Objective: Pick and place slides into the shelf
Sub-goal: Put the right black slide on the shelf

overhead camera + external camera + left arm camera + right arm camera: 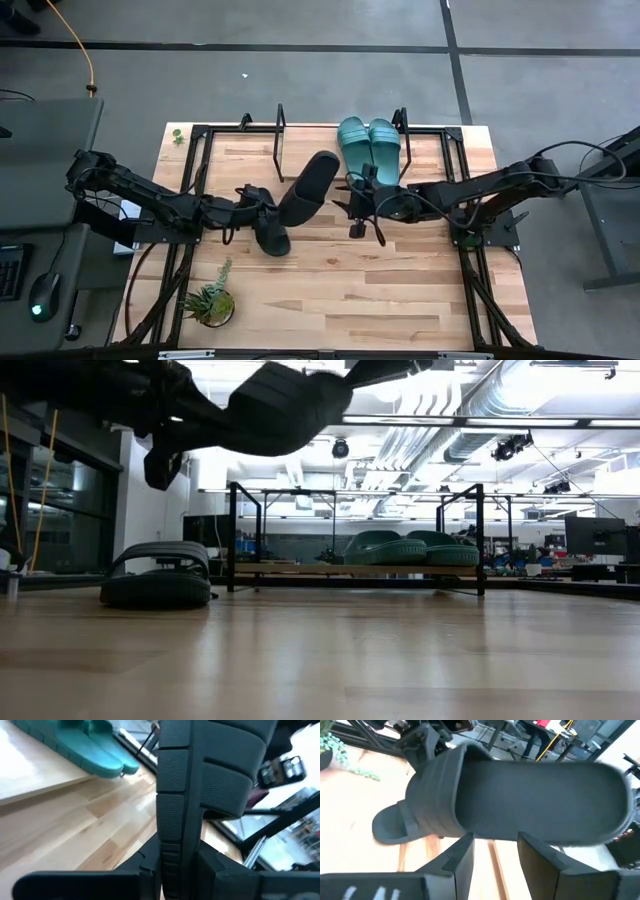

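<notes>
A small potted plant (210,302) stands near the table's front edge. Two teal slides (368,150) lie on the shelf (300,150). The left gripper (268,203) clamps a matte black slide (308,186) in the air, above the second black slide (270,238). The right gripper (358,205) hangs open beside it.

A light wooden table (340,290) holds a shelf (300,148) at its far edge, two teal slides (368,145) on it. One black slide (270,238) and a small plant (210,303) rest on the tabletop.

Shelf (300,152) left half free — teal slides (369,150) blocking right.
</notes>
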`<state>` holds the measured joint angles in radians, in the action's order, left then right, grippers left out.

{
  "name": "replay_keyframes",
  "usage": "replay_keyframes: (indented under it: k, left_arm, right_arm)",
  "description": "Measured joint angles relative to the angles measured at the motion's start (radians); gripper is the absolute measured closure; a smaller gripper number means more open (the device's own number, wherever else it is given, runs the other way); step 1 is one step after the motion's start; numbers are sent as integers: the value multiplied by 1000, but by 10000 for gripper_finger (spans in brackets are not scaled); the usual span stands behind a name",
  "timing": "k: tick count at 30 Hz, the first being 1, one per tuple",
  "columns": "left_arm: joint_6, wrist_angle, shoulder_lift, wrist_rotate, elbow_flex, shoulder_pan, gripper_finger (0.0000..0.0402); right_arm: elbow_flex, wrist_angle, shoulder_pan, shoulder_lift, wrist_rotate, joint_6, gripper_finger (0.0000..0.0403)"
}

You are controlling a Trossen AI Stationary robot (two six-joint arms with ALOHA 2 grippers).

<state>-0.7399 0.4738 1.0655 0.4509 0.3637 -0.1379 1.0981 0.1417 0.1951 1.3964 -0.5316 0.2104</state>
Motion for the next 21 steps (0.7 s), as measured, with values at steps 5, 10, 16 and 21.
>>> replay_keyframes:
  k: [5, 10, 16, 21]
  left_arm:
    - [5, 78, 55, 35, 0, 0, 359]
    - [-14, 238, 179, 20, 0, 27, 367]
    - [-82, 425, 331, -131, 0, 138, 336]
    - [-131, 607, 452, -187, 0, 200, 343]
  right_arm:
    - [0, 16, 32, -19, -66, 18, 263]
    - [0, 34, 69, -24, -135, 43, 263]
    - [0, 35, 107, -24, -194, 61, 263]
    - [0, 34, 134, -30, -241, 85, 263]
